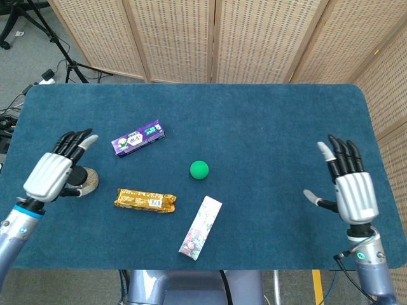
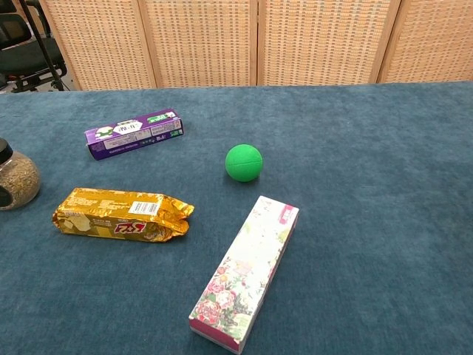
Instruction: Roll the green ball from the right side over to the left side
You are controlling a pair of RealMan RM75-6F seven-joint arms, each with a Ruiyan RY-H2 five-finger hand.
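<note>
The green ball (image 1: 199, 169) (image 2: 244, 163) lies alone on the blue table cloth near the middle, with no hand touching it. My right hand (image 1: 347, 185) hovers far off at the table's right side, fingers spread and empty. My left hand (image 1: 57, 169) is raised at the left side above the jar, also spread and holding nothing. Neither hand shows in the chest view.
A purple box (image 1: 138, 139) lies to the upper left of the ball. A gold snack packet (image 1: 145, 200) and a flowered carton (image 1: 201, 227) lie in front of it. A seed jar (image 2: 13, 177) stands at the far left. Wicker screens (image 1: 210, 38) back the table.
</note>
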